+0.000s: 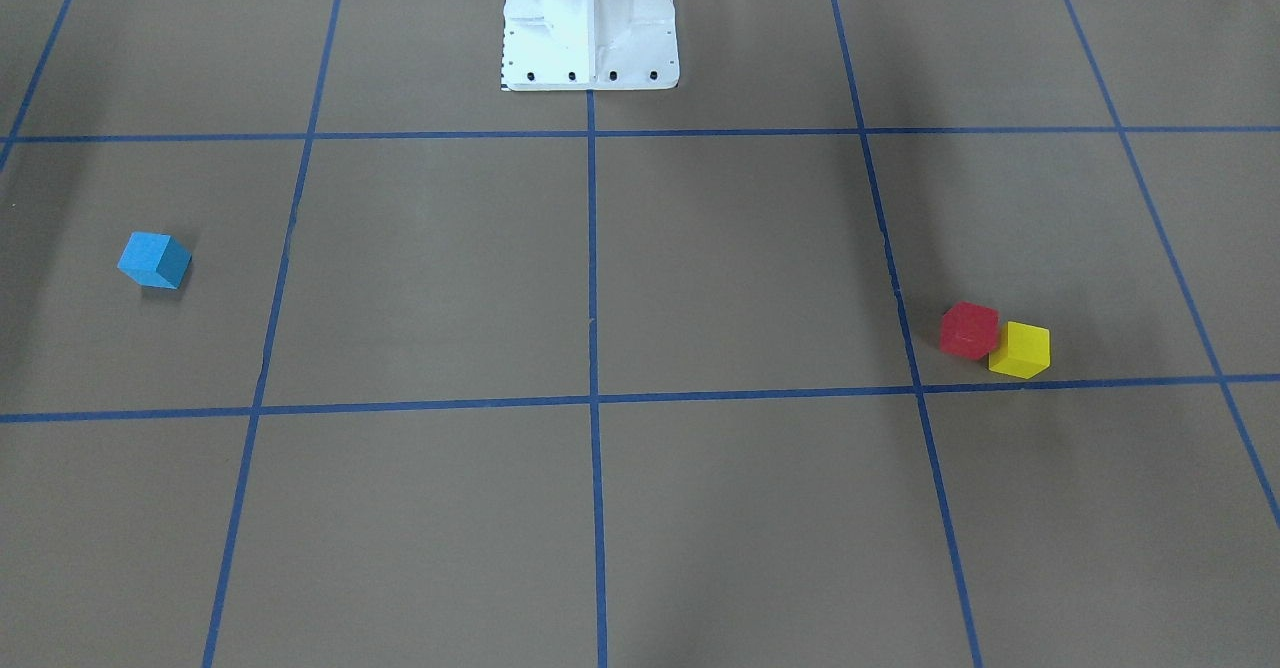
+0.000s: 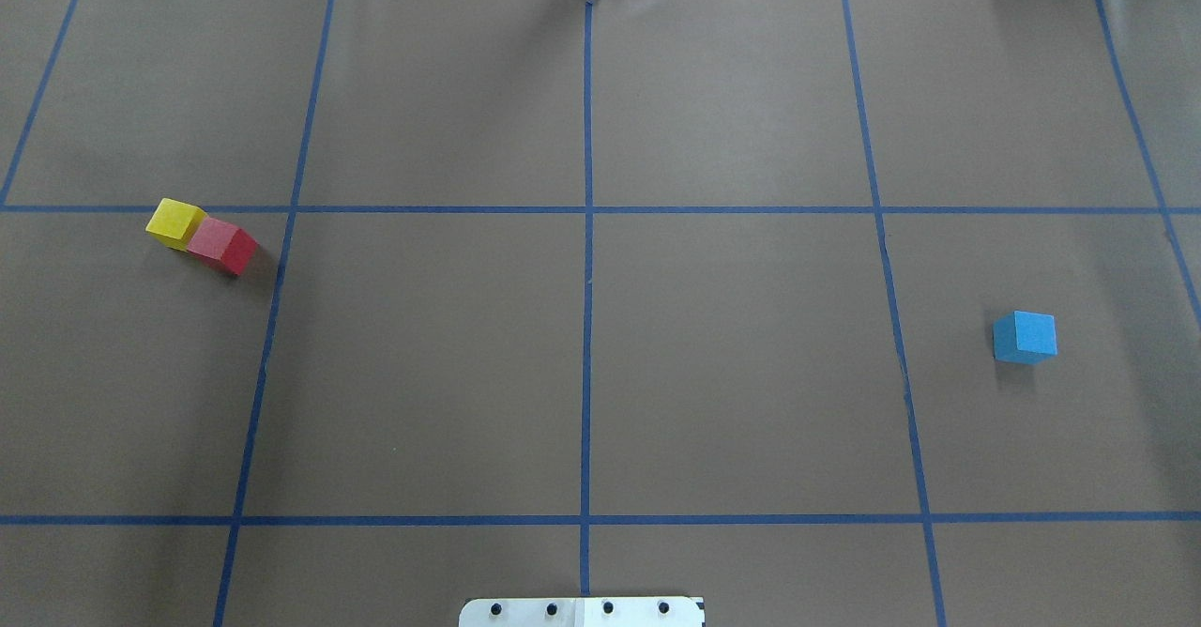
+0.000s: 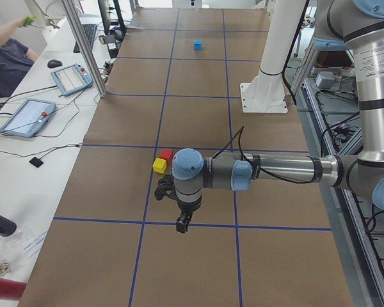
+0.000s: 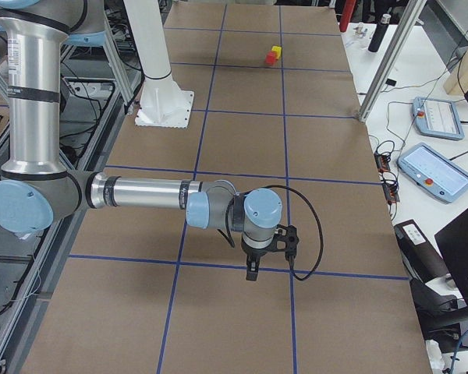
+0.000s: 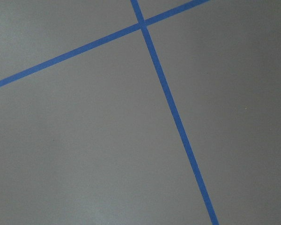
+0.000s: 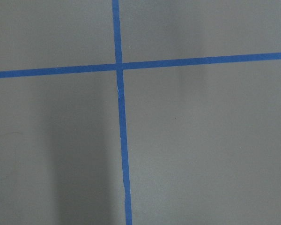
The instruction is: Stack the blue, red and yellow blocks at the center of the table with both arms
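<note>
There are three small matte cubes: one light blue cube (image 2: 1025, 337), one red cube (image 2: 222, 245) and one yellow cube (image 2: 175, 222). The red and yellow cubes touch each other on the robot's left side of the flat brown table (image 2: 422, 374), near a crossing of the thin blue tape lines (image 2: 587, 327). The blue cube sits alone on the robot's right side, well apart from them. No cube is on top of another.

There are two silver-grey arms. The left arm (image 3: 275, 169) holds its black left gripper (image 3: 181, 225) pointing down above the table, nearer the table's left end than the red and yellow cubes. The right arm (image 4: 140, 192) holds the right gripper (image 4: 252, 273) the same way at the table's opposite end. The side views do not show whether either gripper's fingers are spread or pressed together.

A white metal pedestal (image 1: 590, 18) stands at the table's edge. Two teach pendants (image 4: 439, 117) lie on a white desk beside the table, where a person (image 3: 3, 61) sits.
</note>
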### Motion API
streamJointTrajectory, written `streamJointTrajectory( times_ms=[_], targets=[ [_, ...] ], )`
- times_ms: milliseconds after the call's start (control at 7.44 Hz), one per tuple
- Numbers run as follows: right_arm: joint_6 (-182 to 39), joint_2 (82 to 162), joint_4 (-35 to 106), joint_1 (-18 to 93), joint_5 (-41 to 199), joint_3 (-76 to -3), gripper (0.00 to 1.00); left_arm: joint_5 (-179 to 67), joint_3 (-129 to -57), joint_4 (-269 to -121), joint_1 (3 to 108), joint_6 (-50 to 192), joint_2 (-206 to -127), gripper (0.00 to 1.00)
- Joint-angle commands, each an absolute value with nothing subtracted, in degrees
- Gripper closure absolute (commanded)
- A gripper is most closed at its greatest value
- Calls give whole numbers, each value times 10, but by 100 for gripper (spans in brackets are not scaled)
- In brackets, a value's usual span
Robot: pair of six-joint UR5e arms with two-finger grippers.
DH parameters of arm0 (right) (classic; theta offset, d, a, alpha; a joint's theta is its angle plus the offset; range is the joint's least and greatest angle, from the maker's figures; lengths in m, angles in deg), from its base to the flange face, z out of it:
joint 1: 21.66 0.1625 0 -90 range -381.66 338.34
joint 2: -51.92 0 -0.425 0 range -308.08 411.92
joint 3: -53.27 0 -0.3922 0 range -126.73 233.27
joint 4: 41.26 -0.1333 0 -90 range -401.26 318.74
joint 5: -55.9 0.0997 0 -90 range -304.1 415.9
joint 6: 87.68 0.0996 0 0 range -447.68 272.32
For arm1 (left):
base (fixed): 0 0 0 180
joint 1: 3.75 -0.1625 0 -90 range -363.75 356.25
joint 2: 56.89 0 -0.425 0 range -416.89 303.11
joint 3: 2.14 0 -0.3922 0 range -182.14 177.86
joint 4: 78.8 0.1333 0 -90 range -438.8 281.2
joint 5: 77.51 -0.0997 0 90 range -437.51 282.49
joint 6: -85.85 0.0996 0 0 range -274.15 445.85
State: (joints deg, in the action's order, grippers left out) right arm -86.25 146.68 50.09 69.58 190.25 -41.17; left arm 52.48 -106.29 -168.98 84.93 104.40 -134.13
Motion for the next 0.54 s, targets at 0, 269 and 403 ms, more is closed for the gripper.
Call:
streamJointTrajectory(
  times_ms=[0, 269, 403],
  targets=[
    [-861, 1461, 494, 696, 1905, -410, 1, 525, -1063, -1690, 849, 1044, -1341, 0],
    [-869, 1467, 491, 696, 1905, -411, 0, 525, -1066, -1688, 849, 1044, -1347, 0],
    [-868, 1466, 490, 696, 1906, -417, 0, 523, -1070, -1686, 851, 1044, -1355, 0]
  ],
)
